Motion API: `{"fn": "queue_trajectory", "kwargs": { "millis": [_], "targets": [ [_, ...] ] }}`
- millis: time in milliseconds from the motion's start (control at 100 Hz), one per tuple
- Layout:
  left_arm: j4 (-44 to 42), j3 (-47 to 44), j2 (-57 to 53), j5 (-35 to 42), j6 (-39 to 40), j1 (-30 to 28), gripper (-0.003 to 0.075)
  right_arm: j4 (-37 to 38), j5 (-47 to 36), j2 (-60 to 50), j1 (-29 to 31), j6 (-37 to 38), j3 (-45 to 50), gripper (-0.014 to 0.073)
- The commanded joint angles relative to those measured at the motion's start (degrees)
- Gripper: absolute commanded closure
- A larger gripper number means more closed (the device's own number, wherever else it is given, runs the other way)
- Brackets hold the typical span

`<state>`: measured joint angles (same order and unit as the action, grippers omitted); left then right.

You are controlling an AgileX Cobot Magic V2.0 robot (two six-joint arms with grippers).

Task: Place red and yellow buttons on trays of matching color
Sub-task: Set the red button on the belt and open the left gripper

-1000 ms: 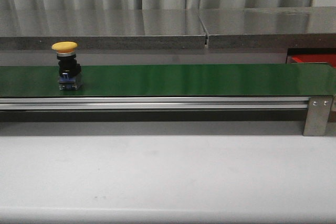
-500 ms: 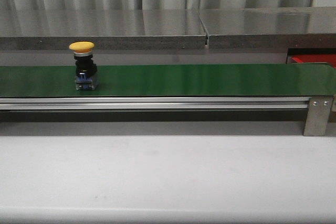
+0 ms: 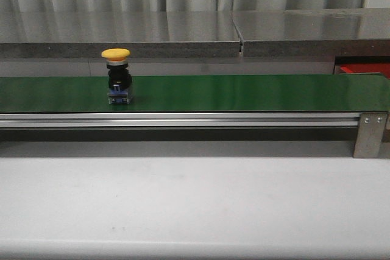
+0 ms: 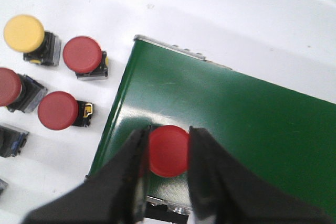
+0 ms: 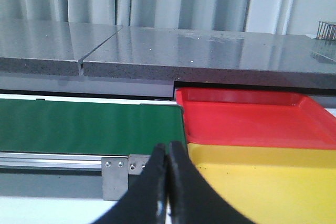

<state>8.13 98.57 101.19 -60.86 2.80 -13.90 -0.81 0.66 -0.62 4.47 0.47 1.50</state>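
On green conveyor belt (image 3: 244, 92), left part: yellow mushroom-head push button (image 3: 117, 77), upright. Left end effector (image 4: 165, 153) closing on red mushroom-head button (image 4: 168, 150) above belt's end; right end effector (image 5: 168, 158) closed, empty. Red tray (image 5: 252, 116), yellow tray (image 5: 262, 174): no buttons visible; sorting barely begun.

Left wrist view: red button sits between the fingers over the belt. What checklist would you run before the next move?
1. Red button between left end effector fingers: ok.
2. Button seated on green belt: cannot tell.
3. Fingers actually clamped on it: cannot tell.
4. Yellow button upright on belt: ok.
5. Right end effector shut, empty: ok.
6. Red tray and yellow tray at belt end: ok.
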Motion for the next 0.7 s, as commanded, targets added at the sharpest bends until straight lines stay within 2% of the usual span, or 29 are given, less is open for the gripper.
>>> {"fn": "queue_trajectory", "kwargs": {
  "millis": [0,270,690],
  "targets": [
    [0.1,2.1,-5.7,2.7,-1.6,1.9,0.0743,0.0,-4.3,-1.1,0.3,-0.5,-1.2,0.0668],
    [0.1,-2.1,-14.3,3.2,-5.1,8.3,0.0741,0.0,-4.3,-1.1,0.3,-0.5,-1.2,0.0668],
    [0.1,-21.9,-31.8,12.1,-6.2,16.6,0.0741,0.0,-4.3,-1.1,0.3,-0.5,-1.2,0.0668]
  ]
}}
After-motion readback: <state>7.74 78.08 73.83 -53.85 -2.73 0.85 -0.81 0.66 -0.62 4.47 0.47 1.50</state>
